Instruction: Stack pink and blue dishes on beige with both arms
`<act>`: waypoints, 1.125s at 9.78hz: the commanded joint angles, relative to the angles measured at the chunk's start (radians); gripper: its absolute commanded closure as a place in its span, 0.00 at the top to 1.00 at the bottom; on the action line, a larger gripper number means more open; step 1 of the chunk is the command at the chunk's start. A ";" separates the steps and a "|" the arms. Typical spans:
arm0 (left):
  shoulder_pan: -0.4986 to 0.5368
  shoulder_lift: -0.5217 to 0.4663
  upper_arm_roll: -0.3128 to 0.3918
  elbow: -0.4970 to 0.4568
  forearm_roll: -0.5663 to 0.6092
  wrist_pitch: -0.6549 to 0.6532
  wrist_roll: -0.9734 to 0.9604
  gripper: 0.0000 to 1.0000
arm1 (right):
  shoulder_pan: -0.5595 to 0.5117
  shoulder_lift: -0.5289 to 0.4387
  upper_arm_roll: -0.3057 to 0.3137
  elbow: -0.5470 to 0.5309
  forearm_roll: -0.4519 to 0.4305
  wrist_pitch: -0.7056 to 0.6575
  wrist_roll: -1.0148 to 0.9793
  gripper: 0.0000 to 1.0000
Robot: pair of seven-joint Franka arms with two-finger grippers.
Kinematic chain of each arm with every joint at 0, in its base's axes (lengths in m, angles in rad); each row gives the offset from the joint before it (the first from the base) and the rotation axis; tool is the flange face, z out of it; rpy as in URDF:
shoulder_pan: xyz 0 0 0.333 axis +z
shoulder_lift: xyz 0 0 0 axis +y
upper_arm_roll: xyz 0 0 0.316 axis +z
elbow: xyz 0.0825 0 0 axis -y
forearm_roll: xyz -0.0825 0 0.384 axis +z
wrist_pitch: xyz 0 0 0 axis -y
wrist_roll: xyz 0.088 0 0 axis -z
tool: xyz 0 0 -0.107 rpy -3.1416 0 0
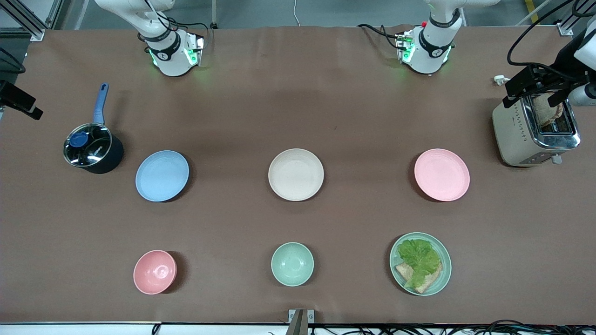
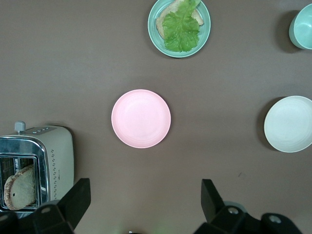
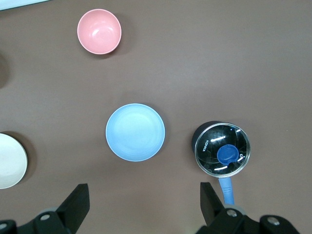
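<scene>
Three plates lie apart in one row across the table's middle. The light blue plate is toward the right arm's end, the beige plate in the centre, and the pale pink plate toward the left arm's end. All three are bare. My left gripper hangs open high over the table by the pink plate, holding nothing. My right gripper hangs open high by the blue plate, also holding nothing. Both grippers show in the front view.
A dark pot with a glass lid and blue handle stands beside the blue plate. A toaster holding bread stands at the left arm's end. Nearer the front camera are a pink bowl, a mint bowl and a mint plate with lettuce and bread.
</scene>
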 commanded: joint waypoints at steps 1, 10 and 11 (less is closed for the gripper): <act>0.001 0.005 -0.007 -0.027 0.028 -0.013 0.014 1.00 | -0.002 -0.008 -0.004 -0.001 0.013 -0.005 -0.009 1.00; -0.002 0.032 0.223 -0.345 -0.098 0.301 0.246 0.98 | -0.057 0.096 -0.010 -0.381 0.152 0.331 -0.288 1.00; -0.001 0.044 0.244 -0.422 -0.118 0.391 0.337 0.97 | -0.069 0.155 -0.016 -0.413 0.181 0.405 -0.361 1.00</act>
